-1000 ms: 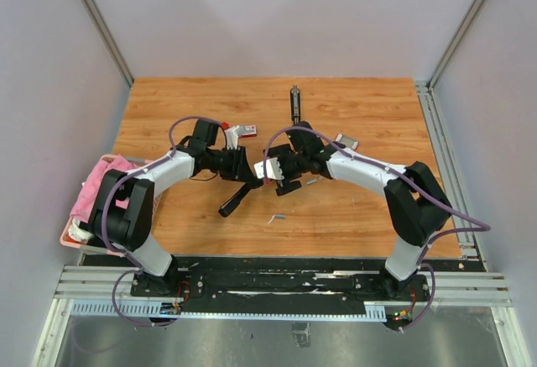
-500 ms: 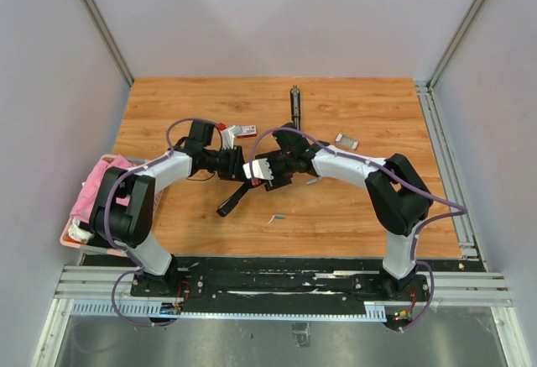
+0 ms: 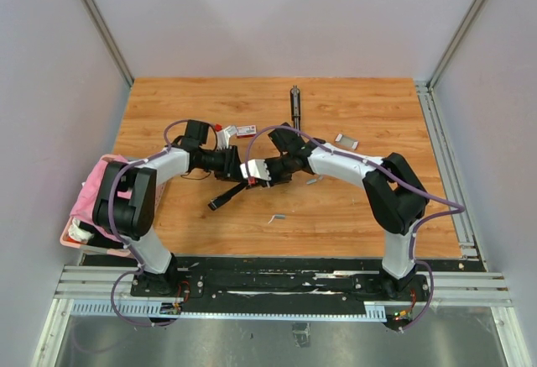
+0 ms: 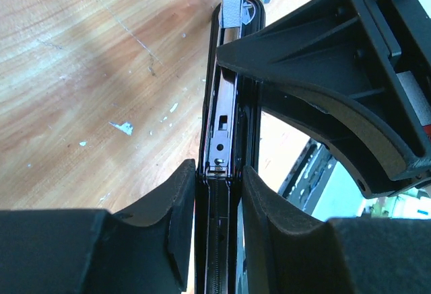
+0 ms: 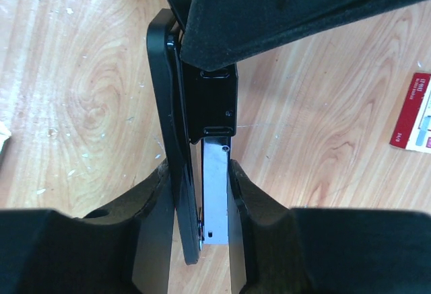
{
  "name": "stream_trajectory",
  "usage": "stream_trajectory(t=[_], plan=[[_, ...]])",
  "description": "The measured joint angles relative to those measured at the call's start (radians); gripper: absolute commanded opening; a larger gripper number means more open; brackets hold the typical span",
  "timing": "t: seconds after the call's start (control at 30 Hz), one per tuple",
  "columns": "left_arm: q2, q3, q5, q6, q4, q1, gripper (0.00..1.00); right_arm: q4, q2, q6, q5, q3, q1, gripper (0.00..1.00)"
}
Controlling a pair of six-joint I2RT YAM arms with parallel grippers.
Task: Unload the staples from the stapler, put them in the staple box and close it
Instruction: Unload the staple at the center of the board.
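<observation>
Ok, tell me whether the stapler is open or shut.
Open: the stapler shows its bare magazine rail, with its black arm swung away.

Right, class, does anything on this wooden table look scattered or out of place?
Yes. Short silvery-grey staple strips lie loose on the wooden table, one at the front middle and another a little further back and to the right. They are scattered rather than gathered. The black hinged stapler is held splayed open at mid-table.
</observation>
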Motion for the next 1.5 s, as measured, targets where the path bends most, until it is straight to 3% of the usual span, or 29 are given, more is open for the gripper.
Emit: stream_trajectory(t=[0.13, 0.3, 0.57, 0.77, 0.97, 1.5], plan=[[0.016, 0.029, 0.037, 0.037, -0.07, 0.014, 0.49, -0.067, 0.0, 0.025, -0.013, 0.036, 0.006, 0.14], [0.014, 0.051, 0.038, 0.111, -0.144, 0.04, 0.63, -0.211, -0.001, 0.083, -0.051, 0.126, 0.006, 0.13], [-0.002, 0.051, 0.027, 0.166, -0.214, 0.053, 0.67, -0.406, 0.036, 0.188, -0.137, 0.248, 0.006, 0.11], [-0.001, 0.051, -0.038, 0.22, -0.244, 0.065, 0.68, -0.527, 0.23, 0.269, -0.238, 0.385, 0.006, 0.11], [0.024, 0.046, -0.107, 0.241, -0.247, 0.08, 0.69, -0.6, 0.339, 0.345, -0.311, 0.455, -0.002, 0.11], [0.017, 0.014, -0.193, 0.23, -0.161, 0.093, 0.68, -0.7, 0.439, 0.595, -0.455, 0.621, -0.085, 0.09]])
